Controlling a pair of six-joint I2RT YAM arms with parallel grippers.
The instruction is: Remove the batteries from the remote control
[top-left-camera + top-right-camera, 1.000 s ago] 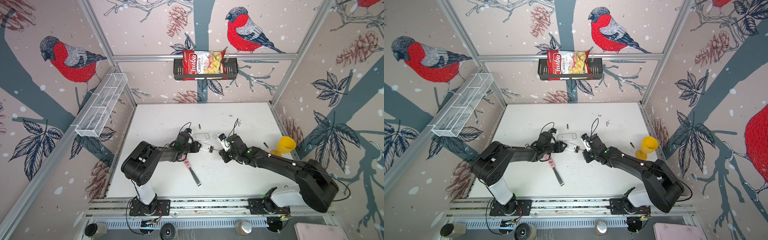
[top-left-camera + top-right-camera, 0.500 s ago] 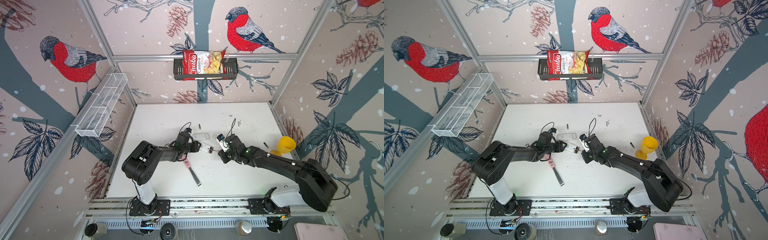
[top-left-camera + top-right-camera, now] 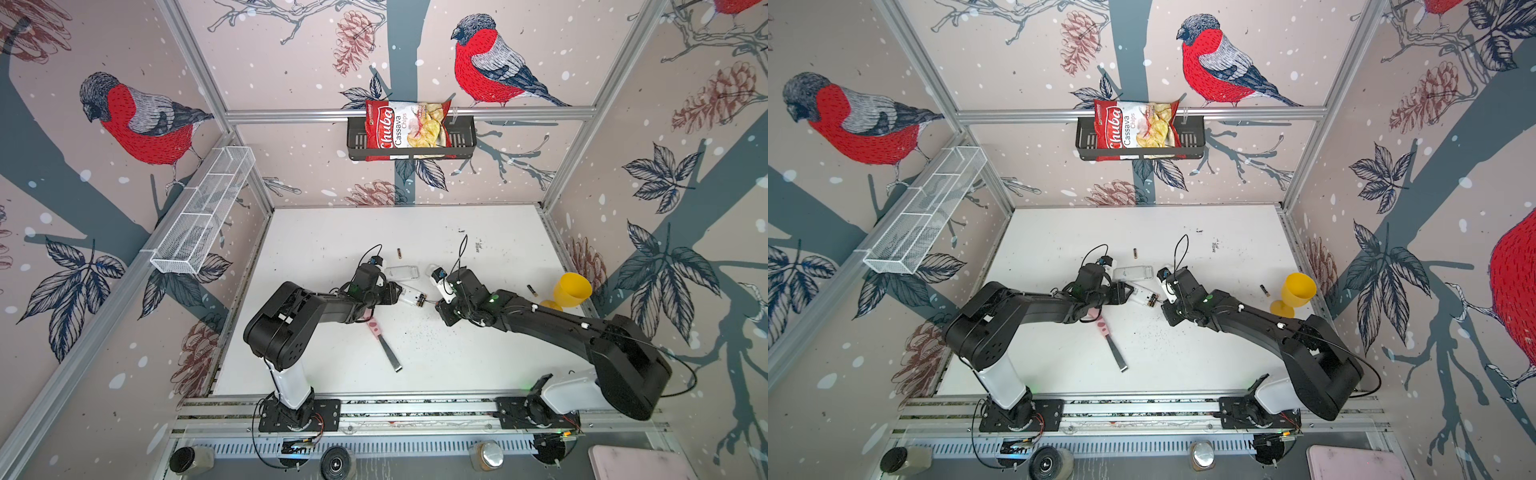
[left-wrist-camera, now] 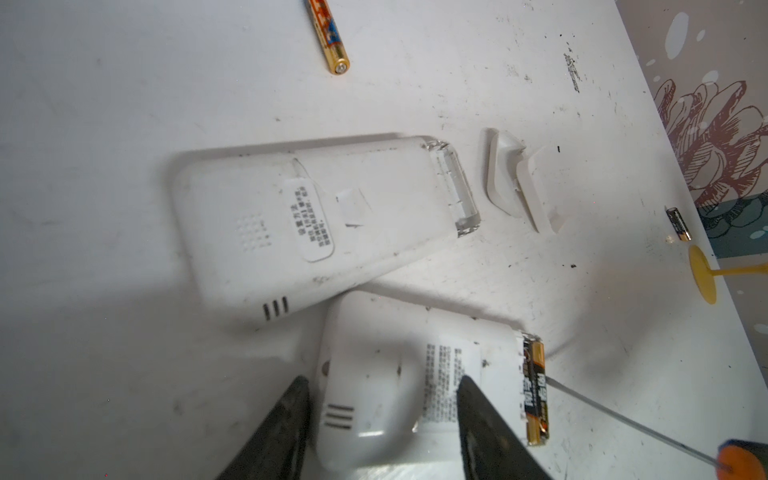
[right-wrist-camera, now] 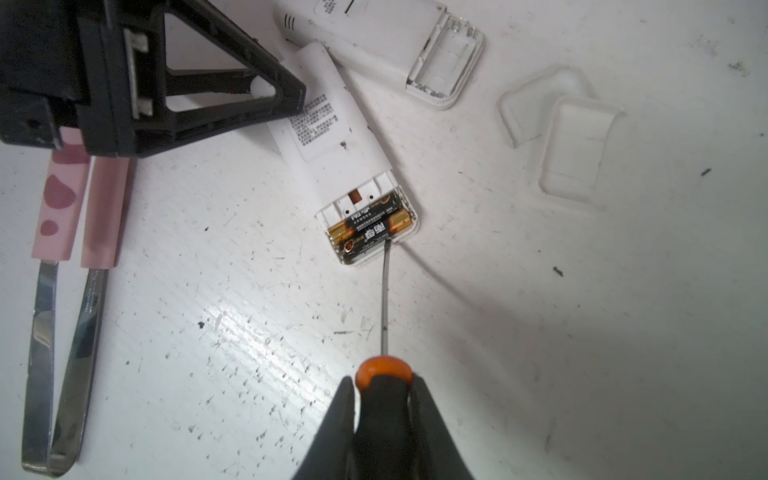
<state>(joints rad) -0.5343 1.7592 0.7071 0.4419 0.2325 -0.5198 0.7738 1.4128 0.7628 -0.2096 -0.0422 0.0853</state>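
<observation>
A white remote control [image 4: 386,365] lies face down on the table with its back compartment uncovered. Two black-and-gold batteries [image 5: 370,226] sit side by side in that compartment [image 4: 534,386]. My left gripper [image 4: 386,415] is part open over the remote's rounded end, one finger above its back. My right gripper [image 5: 384,399] is shut on the orange-and-black handle of a screwdriver [image 5: 384,374]. Its thin shaft [image 5: 385,291] reaches the compartment's edge, tip against the nearer battery. In a top view the right gripper [image 3: 441,308] sits just right of the remote [image 3: 411,294].
A second white remote [image 4: 311,216] with an empty compartment lies touching the first one. Two white covers [image 5: 561,124] lie beside it. Loose batteries lie farther back [image 3: 399,252] and at the right [image 3: 531,289], near a yellow goblet [image 3: 571,289]. Pink-handled tweezers [image 3: 384,340] lie nearer the front.
My right gripper with the screwdriver has edged slightly left toward the remote. The left gripper and remote have stayed put.
</observation>
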